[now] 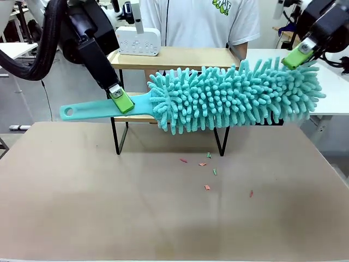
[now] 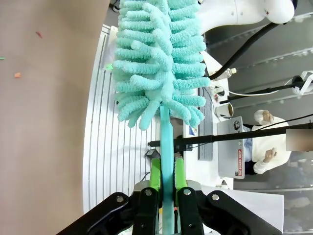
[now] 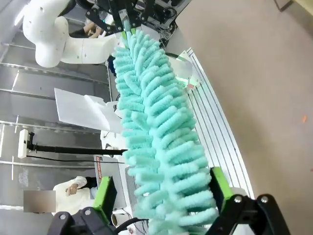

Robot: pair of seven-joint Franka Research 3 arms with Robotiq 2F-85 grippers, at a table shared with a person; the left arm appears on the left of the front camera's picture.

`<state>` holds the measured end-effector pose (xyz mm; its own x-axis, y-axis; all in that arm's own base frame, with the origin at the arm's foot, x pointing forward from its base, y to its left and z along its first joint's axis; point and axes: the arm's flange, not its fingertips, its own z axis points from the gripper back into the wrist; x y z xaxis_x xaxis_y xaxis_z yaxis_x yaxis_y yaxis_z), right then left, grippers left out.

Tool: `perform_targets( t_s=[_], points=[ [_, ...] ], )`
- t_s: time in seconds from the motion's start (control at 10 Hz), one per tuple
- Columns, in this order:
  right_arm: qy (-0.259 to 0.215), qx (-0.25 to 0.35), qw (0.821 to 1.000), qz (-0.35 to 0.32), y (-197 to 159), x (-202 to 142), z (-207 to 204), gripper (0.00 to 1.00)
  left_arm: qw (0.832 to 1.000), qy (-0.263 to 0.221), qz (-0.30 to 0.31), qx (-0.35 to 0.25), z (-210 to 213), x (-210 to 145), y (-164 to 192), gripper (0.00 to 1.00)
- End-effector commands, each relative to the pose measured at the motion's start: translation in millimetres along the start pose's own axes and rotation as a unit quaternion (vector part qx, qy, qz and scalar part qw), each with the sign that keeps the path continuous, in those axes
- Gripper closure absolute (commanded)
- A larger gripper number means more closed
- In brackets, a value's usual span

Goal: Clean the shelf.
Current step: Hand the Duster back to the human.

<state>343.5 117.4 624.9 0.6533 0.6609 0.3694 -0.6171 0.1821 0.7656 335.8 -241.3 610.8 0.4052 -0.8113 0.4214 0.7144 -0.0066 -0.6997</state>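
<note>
**Duster held level in front of the shelf**

You had the left gripper (image 1: 121, 100) clamped on the teal handle of the duster (image 1: 234, 98); in the left wrist view its green pads (image 2: 155, 174) pressed the flat handle from both sides. The handle stuck out to the left past the grip, and its end has a hole.

Your right gripper (image 3: 161, 196) stood wide, jaws spread either side of the fluffy tip, one finger (image 1: 297, 55) visible at the right end of the head in the front view. I could not tell whether the pads touched the fibres or just straddled them.

The shelf (image 1: 180, 57) stood toward the far side of the brown tabletop (image 1: 163, 218), about centre. Its top board sat just above and behind the duster head; the black legs (image 1: 117, 136) showed below it. The lower board was mostly hidden by the duster, so I could not tell what was on it.

Small coloured scraps (image 1: 206, 187) lay on the tabletop just near of the shelf legs. A person in a white shirt (image 1: 202, 22) stood at the far side, behind the shelf.
</note>
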Motion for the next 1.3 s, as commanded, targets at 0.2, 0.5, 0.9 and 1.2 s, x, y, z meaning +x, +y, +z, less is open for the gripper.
perform_targets(
  t_s=[0.2, 0.5, 0.9, 1.2],
  points=[
    [0.039, -0.007, 0.999, 0.029, -4.4, -4.1, -3.2, 0.58, 1.0, -0.009, -0.008, -0.011, -2.1, -2.3, 1.5, 0.88],
    [0.051, -0.01, 0.998, 0.025, -6.4, -2.5, -5.3, 1.0, 1.0, -0.011, -0.008, -0.013, -1.7, -1.3, 3.1, 0.88],
    [0.056, -0.005, 0.998, 0.024, -9.1, 1.0, -7.9, 1.0, 1.0, -0.011, -0.006, -0.016, 0.9, -0.9, 4.9, 0.88],
    [0.06, -0.005, 0.998, 0.019, -12.0, 0.9, -8.3, 1.0, 1.0, -0.012, -0.005, -0.018, 1.3, -0.5, 6.1, 0.88]
  ],
)
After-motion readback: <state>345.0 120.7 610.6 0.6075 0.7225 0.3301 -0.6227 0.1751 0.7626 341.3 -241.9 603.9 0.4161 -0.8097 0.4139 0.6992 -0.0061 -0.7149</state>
